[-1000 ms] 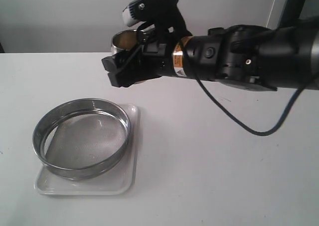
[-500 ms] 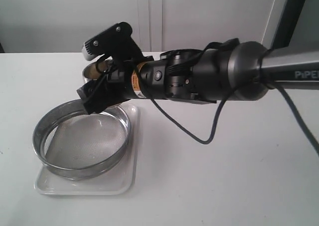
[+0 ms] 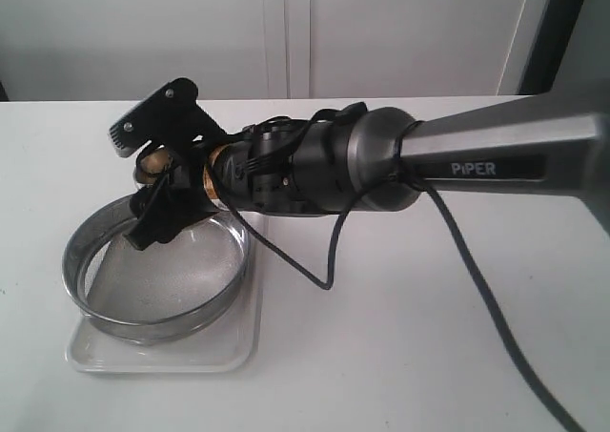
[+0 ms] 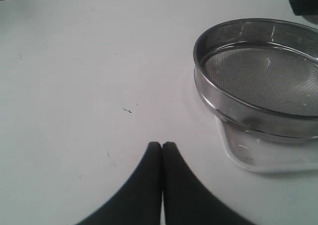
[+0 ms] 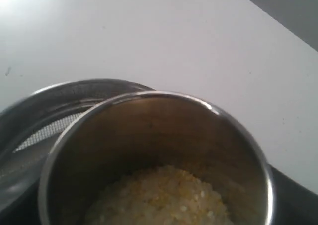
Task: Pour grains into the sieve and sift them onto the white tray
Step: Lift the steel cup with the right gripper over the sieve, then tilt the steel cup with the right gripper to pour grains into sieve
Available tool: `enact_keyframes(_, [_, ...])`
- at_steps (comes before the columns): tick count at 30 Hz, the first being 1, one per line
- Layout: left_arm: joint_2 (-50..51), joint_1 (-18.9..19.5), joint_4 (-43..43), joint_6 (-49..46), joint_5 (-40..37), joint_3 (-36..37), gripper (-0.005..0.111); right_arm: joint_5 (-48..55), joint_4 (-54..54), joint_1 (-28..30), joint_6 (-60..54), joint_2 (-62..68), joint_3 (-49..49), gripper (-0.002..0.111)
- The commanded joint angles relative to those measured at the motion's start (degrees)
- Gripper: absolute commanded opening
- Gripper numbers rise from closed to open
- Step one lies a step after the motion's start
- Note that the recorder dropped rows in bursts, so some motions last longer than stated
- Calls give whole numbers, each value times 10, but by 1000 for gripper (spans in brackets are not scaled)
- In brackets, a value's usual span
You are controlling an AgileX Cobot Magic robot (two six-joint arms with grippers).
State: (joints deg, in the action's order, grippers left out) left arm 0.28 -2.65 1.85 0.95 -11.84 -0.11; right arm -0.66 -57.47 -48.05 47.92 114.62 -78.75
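Gripping a small steel cup [image 5: 159, 130] with the right gripper [image 3: 162, 198] — jaws spread wide and clamped on the cup's wall. Holding it over the far rim of the sieve [image 3: 78, 251]; cannot tell whether cup and rim touch, nor how far the cup tilts. Carrying the grains [image 5: 159, 195] inside the cup, heaped yellow and pale against its lower wall.

Hovering well above the table [image 3: 400, 337] beside the sieve with the left gripper [image 4: 162, 145], fingertips pressed together, nothing between them.

Seated on the white tray [image 3: 243, 337], covering most of it — only the near edge and one side strip showing past the steel ring.

Hard to see from the exterior view: most of the cup, masked by the black fingers and wrist camera, along with part of the sieve's far rim. Cut off at the frame edge in the left wrist view: sieve and tray alike. Barely visible in the right wrist view: the gripper itself, a dark sliver behind the cup.
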Motion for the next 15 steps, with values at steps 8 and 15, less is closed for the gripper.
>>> enact_keyframes(8, [-3,2,0,1,2,1,0,68,-43,-15,-28,4,-12,0])
enact_keyframes(15, [-3,2,0,1,2,1,0,110,-92,-29,-29,8,-30,0])
